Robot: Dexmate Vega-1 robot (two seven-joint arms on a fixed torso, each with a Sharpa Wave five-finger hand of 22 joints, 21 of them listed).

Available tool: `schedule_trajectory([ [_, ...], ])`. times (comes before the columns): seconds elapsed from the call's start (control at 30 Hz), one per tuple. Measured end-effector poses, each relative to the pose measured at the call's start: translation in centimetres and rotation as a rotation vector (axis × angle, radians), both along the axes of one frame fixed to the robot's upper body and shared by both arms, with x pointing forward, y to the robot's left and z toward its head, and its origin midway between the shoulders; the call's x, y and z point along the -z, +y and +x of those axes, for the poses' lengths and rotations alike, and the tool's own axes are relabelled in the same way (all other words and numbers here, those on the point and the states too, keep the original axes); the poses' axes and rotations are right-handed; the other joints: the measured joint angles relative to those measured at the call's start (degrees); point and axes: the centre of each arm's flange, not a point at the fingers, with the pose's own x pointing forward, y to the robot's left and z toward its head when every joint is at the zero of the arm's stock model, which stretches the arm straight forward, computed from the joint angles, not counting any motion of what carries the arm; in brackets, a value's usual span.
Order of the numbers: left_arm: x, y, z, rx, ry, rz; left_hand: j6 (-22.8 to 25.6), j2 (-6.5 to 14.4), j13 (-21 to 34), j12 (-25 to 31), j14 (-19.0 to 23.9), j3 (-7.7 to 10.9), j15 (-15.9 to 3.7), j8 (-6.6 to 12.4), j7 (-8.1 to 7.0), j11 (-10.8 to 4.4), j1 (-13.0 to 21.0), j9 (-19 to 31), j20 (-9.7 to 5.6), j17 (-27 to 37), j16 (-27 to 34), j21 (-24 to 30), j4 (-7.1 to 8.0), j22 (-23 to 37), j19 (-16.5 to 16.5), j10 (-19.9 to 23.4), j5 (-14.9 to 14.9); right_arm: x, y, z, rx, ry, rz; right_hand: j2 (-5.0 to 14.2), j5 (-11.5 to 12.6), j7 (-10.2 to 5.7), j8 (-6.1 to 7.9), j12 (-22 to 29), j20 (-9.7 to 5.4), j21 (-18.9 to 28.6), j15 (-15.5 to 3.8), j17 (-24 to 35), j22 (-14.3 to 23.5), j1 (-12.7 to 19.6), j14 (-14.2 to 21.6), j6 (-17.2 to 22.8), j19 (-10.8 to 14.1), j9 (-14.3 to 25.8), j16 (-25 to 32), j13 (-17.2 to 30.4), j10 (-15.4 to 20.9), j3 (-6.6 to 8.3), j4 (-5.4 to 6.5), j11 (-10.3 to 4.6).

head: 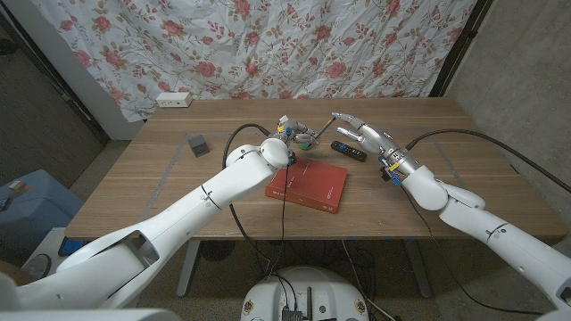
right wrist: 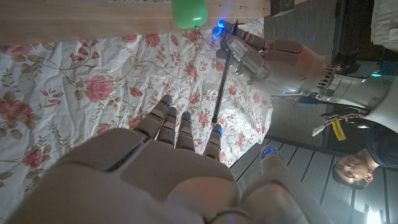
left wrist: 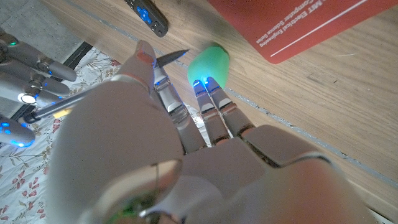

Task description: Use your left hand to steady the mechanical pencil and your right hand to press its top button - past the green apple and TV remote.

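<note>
- Left hand [head: 287, 134]: raised above the worktop [head: 178, 187] near its middle, fingers closed round the mechanical pencil [right wrist: 222, 79] at one end; seen also from behind in the left wrist view [left wrist: 186, 124].
- Mechanical pencil: held clear of the worktop, just above the green apple [head: 305, 141] and near the TV remote [head: 348, 150]; long axis slanted, free end directed away from the left hand toward the right.
- Right hand [head: 361, 134]: holding nothing, fingers apart and extended toward the pencil's free end; fingertips [right wrist: 216, 129] close beside that end in the right wrist view, contact possibly not yet made, too fine to judge.
- Governing relation: free end, presumably the button end, lying nearer the right hand than any other part; pressing direction judged to run along the pencil's axis, back toward the left hand's grip.
- Red book [head: 309, 185]: flat on the worktop, on the robot's side of the apple.
</note>
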Motion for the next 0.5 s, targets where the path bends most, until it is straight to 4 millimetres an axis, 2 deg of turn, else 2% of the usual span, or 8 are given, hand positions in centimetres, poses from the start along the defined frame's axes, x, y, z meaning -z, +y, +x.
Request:
schedule_trajectory([
  [0.5,-0.02,-0.01,-0.08,0.004,-0.006,0.004,0.0,0.0,0.0,0.0,0.0,-0.23,0.0,-0.05,0.0,-0.01,0.1,0.0,0.0,0.0,0.0,0.0,-0.24,0.0,0.0,0.0,0.0,0.46,-0.04,0.19,-0.022,0.022,0.037,0.0,0.0,0.31,0.0,0.0,0.0,0.0,-0.21,-0.1,0.0,0.0,0.2,0.3,0.0,0.0,0.0,0.0,0.0,0.0,0.0,0.0],
])
